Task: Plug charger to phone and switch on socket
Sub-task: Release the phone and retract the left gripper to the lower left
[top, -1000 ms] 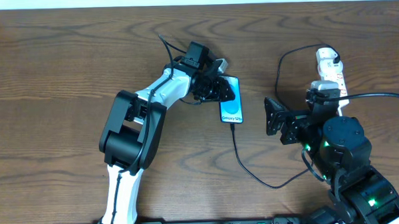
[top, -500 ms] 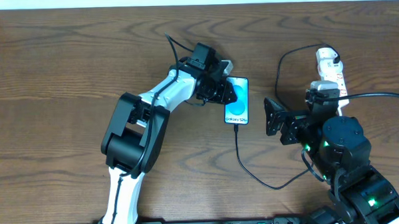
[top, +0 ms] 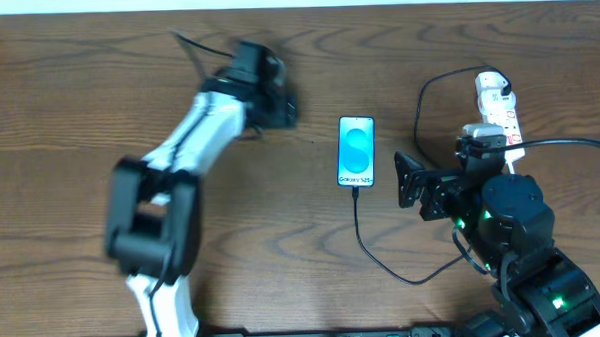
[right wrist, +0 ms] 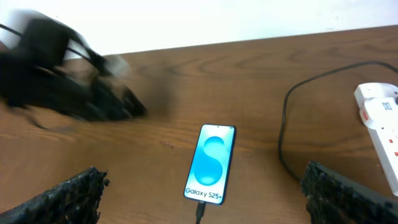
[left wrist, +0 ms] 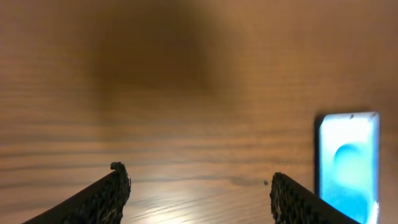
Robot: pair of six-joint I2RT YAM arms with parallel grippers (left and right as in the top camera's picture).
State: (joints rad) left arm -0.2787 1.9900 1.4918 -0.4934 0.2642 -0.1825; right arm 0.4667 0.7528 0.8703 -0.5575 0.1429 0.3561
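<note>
The phone lies flat on the wooden table with its light-blue screen up, also seen in the right wrist view as the phone. The charger's small black plug sits in the phone's lower end, and its thin black cable curves away to the right. The white socket lies at the far right, partly hidden by the right arm. My left gripper, blurred, is open to the phone's upper left; its wrist view shows bare table between the fingers. My right gripper is open, right of the phone.
A loop of black cable runs from beside the phone up to the socket's far end. The table's back edge meets a white wall. Bare wood lies left of the phone.
My left gripper has let go of the phone and swung away up and to the left. The phone first shifted slightly right and now lies alone. The right arm has not moved.
</note>
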